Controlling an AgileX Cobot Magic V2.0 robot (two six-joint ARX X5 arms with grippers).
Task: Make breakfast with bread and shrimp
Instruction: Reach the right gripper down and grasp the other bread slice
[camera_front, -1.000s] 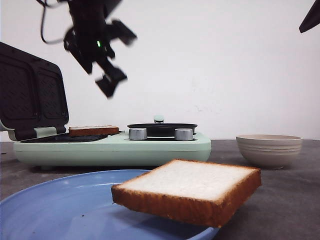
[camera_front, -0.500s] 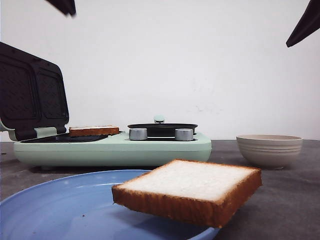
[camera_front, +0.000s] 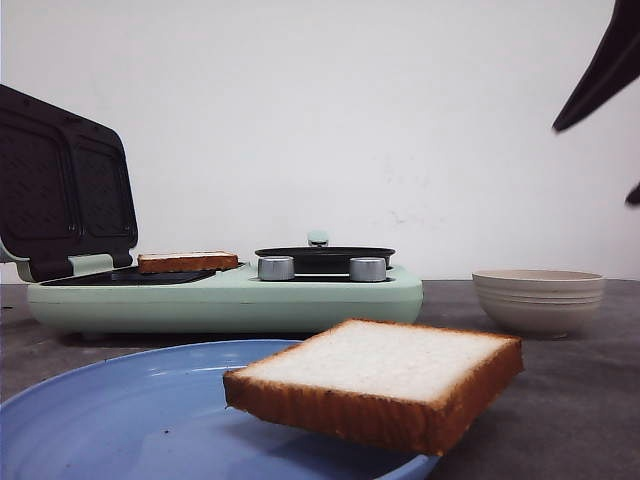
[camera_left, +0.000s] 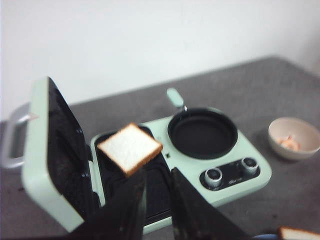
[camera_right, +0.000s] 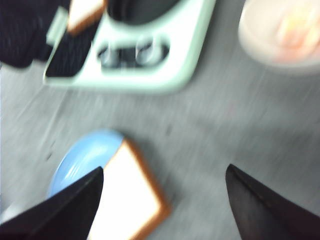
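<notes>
Gone from the front view is the left arm that hung over the mint-green breakfast maker (camera_front: 225, 295) a second ago, while the right gripper (camera_right: 162, 200) has dropped further into the upper right of that view. One thick square slice of white bread with a golden-brown crust (camera_front: 385, 378) sits on the right rim of the round pale-blue plate (camera_front: 120, 420) near the table's front edge, a good part of it overhanging the grey tabletop (camera_front: 560, 400); the second slice (camera_left: 129, 148) lies on the dark grill plate of the maker, just before its raised lid (camera_left: 52, 150). The right gripper's fingers stand wide apart and empty above the plated slice. The left gripper (camera_left: 156, 200) shows its dark fingers (camera_left: 131, 207) close together with a narrow gap and nothing between them. A beige ribbed ceramic bowl (camera_front: 538, 298) with pinkish shrimp (camera_left: 291, 143) stands toward the table's right side, near the maker's right end. Likely risk: the overhanging slice may tip off the rim or skid across the plate if a finger pushes it before the grip closes. Soft crumb could also crush under a hard squeeze. The right wrist picture is blurred, so alignment is hard to judge.
</notes>
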